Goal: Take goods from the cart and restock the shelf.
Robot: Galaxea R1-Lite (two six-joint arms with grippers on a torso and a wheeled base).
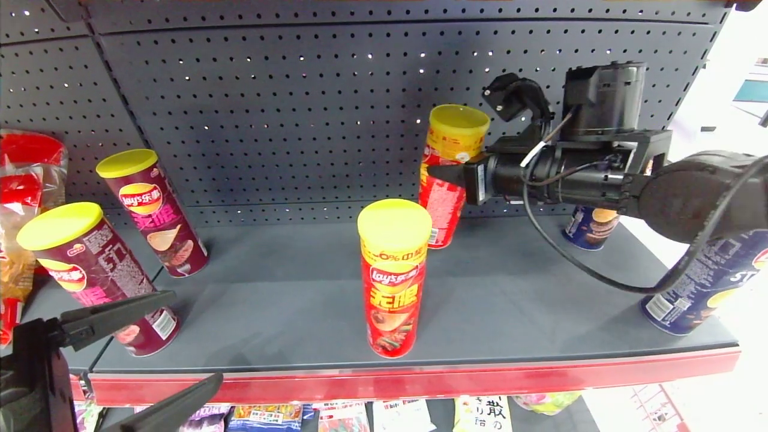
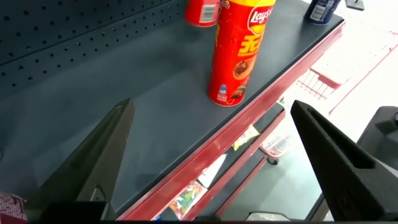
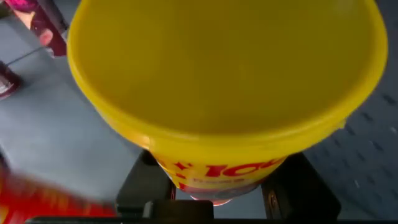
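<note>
Closest to me, the left gripper (image 1: 197, 336) hung low off the front left corner of the shelf (image 1: 288, 300), its fingers spread wide with nothing between them. Behind it, at the far left, I saw some snack bags (image 1: 27, 180). Next came two maroon cans (image 1: 90, 270) with yellow-green lids, one near the front edge and one farther back. A front red can (image 1: 393, 282) stood upright near the middle of the front edge, well apart from the maroon pair. Behind it and a little to the right, near the pegboard (image 1: 270, 108), was the back red can (image 1: 456, 132). The right gripper (image 1: 443, 174) was clamped on its upper body just under the yellow lid. Its base was still held up above the shelf. Two blue cans (image 1: 702, 282) sat at the right end, one of them partly hidden behind the arm. Packets (image 1: 396, 415) lay on the level below.
</note>
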